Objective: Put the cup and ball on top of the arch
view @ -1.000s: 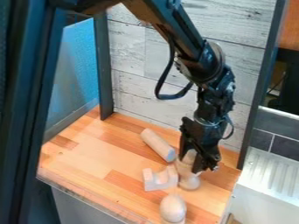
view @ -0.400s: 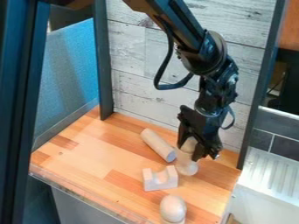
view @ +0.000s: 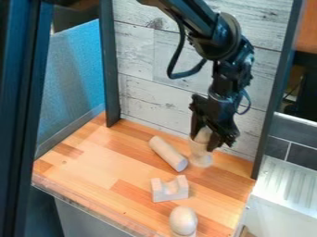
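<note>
End effector point(view: 205, 138): closed around the upper part of the cup and ball point(view: 202, 156), one finger on each side.
Cup and ball: upright or nearly so, toward the rear right of the worktop point(view: 93, 171); whether its foot touches the wood I cannot tell.
Arch point(view: 168, 191): nearer the front edge, notch upward between two raised ends (a narrow perch, so aim matters more than speed).
Cylinder point(view: 168, 153): on its side, just beside the held piece; raise the foot well above it before any sideways travel.
Round-topped piece point(view: 183, 219): near the front right corner; keep the swing short of it.
Step in hand: probably the carry; keep the grip steady, centre the foot over the arch, lower straight down, and let go only once it sits firmly.
</note>
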Controlling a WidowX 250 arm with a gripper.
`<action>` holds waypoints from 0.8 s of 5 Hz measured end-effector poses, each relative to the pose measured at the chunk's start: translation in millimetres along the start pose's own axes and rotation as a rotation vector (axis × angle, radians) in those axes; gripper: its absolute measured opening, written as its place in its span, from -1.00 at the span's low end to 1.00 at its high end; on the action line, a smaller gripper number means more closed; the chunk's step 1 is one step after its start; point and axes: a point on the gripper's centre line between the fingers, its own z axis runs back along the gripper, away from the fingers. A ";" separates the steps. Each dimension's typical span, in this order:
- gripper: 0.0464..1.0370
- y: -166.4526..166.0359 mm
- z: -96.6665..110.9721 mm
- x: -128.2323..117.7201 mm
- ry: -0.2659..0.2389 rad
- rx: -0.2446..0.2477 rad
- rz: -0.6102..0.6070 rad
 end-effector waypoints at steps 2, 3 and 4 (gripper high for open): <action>0.17 19.8 -15.3 -15.2 0.131 0.030 0.105; 0.17 27.4 -18.8 -22.3 0.168 0.085 0.145; 0.17 38.3 -20.7 -31.5 0.194 0.101 0.194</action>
